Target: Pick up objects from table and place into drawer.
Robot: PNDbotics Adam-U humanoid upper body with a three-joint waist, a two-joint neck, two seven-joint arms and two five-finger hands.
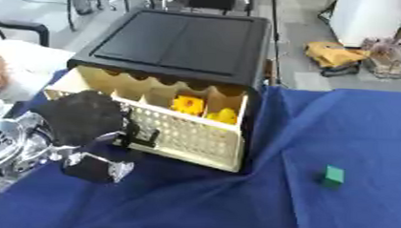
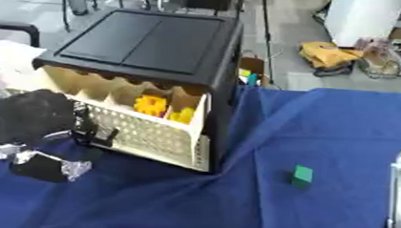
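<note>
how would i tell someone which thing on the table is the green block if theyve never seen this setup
Start at the black cabinet with its cream drawer pulled open onto the blue cloth. Look to the drawer's right, across bare cloth, for the green block sitting by itself. It is the only loose object out on the cloth, small and cube-like, whereas the yellow items lie inside the drawer.

Left hand (image 1: 82, 126) hides drawer (image 1: 205, 137) handle; fingers unreadable

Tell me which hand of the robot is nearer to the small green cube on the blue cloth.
Right. A silver part of the right arm shows at the frame's right edge, close beside the green cube; its hand is out of view. The left hand is far left, at the drawer front.
</note>
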